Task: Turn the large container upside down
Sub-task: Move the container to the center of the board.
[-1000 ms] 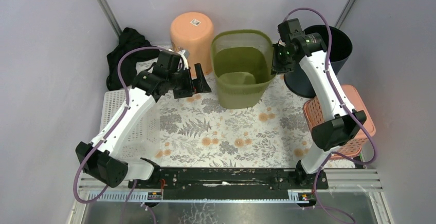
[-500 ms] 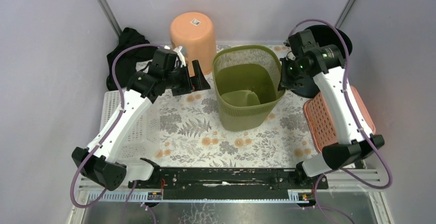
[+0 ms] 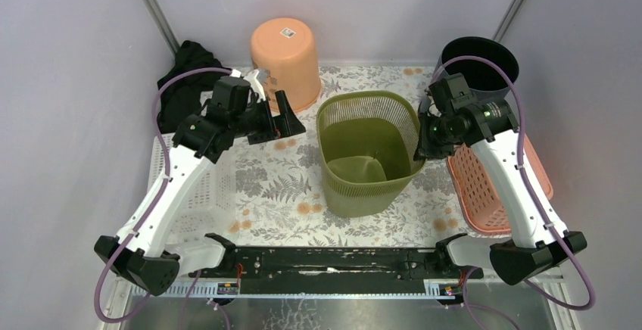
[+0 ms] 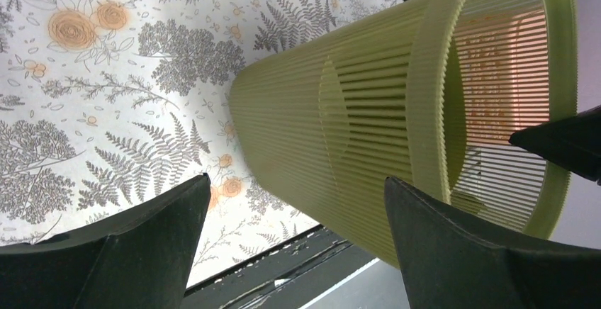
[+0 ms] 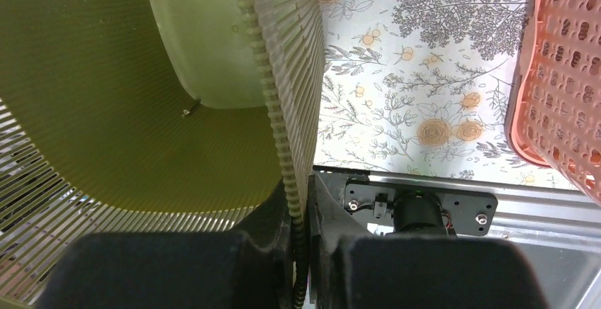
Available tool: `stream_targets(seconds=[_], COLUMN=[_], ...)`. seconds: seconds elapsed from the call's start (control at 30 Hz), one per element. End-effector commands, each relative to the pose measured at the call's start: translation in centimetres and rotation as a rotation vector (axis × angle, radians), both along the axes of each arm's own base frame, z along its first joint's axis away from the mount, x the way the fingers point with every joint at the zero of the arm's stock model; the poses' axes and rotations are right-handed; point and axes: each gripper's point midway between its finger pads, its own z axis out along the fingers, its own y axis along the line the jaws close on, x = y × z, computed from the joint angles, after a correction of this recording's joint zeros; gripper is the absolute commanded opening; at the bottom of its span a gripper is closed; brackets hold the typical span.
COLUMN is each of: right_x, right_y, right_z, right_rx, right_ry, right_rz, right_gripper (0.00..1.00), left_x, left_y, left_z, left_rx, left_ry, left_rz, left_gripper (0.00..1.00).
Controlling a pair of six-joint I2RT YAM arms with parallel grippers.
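The large container [image 3: 363, 156] is an olive-green slatted bin, standing mouth up on the floral mat near the middle. My right gripper [image 3: 421, 144] is shut on its right rim. In the right wrist view the rim [image 5: 280, 110] runs between the pinched fingers of the right gripper [image 5: 301, 181], one inside and one outside the wall. My left gripper [image 3: 291, 118] hangs open to the left of the bin, apart from it. The left wrist view shows the bin's ribbed side [image 4: 368, 110] beyond the spread fingers of the left gripper [image 4: 298, 178].
An orange bucket [image 3: 284, 57] stands upside down at the back. A black bin [image 3: 484, 61] is at the back right, with a pink basket [image 3: 492, 186] in front of it. A white basket [image 3: 204, 186] and a black cloth [image 3: 182, 80] lie on the left.
The right gripper closed on the bin's rim and drew the bin from the back toward the near side. The left arm rose slightly, still open.
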Motion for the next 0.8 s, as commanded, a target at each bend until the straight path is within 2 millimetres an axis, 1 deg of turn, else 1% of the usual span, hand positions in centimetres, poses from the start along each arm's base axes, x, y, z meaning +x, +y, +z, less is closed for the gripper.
stream_targets(seconds=[0.0, 0.07, 0.1, 0.13, 0.27, 0.33, 0.47, 0.5, 0.53, 0.67, 0.7, 0.77], right_x=[2.2, 2.2, 2.2, 2.2, 2.2, 2.3, 2.7, 2.8, 2.9, 3.6, 3.6, 3.7], right_y=[1.1, 1.0, 1.0, 0.9, 0.3, -0.1, -0.4, -0.4, -0.3, 0.7, 1.4, 3.4], right_z=[1.9, 1.4, 1.2, 1.1, 2.0, 2.7, 4.8, 5.3, 6.4, 8.7, 9.0, 9.0], right_rx=[0.073, 0.061, 0.057, 0.051, 0.021, 0.002, -0.006, -0.002, 0.008, 0.048, 0.074, 0.115], right_ry=[-0.146, -0.137, -0.135, -0.133, -0.150, -0.160, -0.193, -0.202, -0.222, -0.244, -0.246, -0.223], right_rz=[-0.053, -0.060, -0.063, -0.066, -0.082, -0.090, -0.104, -0.104, -0.106, -0.089, -0.072, -0.023], right_gripper=[0.09, 0.15, 0.22, 0.31, 0.43, 0.46, 0.52, 0.54, 0.55, 0.57, 0.60, 0.62], left_x=[-0.1, -0.2, -0.3, -0.3, -0.4, -0.4, -0.4, -0.3, -0.2, -0.2, -0.2, -0.1], left_y=[0.3, 0.2, 0.2, 0.2, 0.2, 0.1, -0.2, -0.3, -0.4, -0.9, -0.8, -0.7], left_z=[-0.5, -1.0, -1.2, -1.3, -2.0, -2.4, -2.8, -2.9, -2.9, -3.4, -3.4, -3.6], left_rx=[-0.010, -0.015, -0.016, -0.017, -0.012, -0.012, -0.026, -0.028, -0.033, -0.041, -0.039, -0.029], left_ry=[-0.011, -0.003, -0.001, -0.002, 0.007, 0.011, 0.014, 0.011, 0.009, 0.030, 0.025, 0.018], left_rz=[0.013, 0.010, 0.010, 0.010, 0.007, 0.002, -0.010, -0.010, -0.011, -0.037, -0.038, -0.034], left_gripper=[1.00, 1.00, 1.00, 1.00, 1.00, 1.00, 1.00, 1.00, 1.00, 1.00, 1.00, 1.00])
